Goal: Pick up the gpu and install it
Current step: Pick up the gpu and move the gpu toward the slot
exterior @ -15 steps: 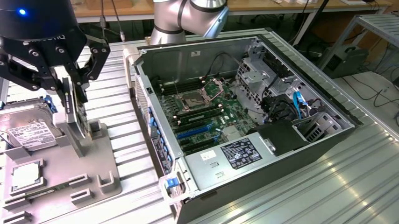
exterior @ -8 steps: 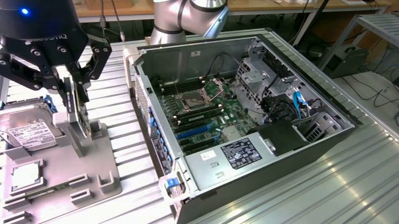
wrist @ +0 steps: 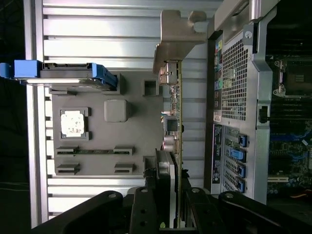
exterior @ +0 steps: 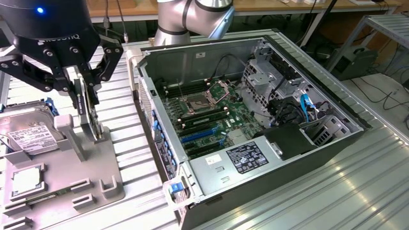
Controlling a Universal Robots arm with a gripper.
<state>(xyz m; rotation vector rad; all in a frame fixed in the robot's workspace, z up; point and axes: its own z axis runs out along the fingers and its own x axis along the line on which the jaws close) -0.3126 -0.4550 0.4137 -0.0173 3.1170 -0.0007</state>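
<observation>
The gpu (exterior: 89,115), upright above the gray tray (exterior: 89,167), is clamped by the tool (exterior: 83,88), flanked by a drive (exterior: 26,132) and an open case (exterior: 191,62).

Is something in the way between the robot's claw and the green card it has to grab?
No, nothing visible. The gripper is closed on the gpu, one finger on each side, with the card lifted upright out of the gray holder.

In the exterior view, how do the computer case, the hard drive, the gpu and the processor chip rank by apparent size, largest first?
1. computer case
2. hard drive
3. gpu and processor chip: not ranked, because the gpu stands edge-on as a long thin strip, while the chip lies flat.
</observation>
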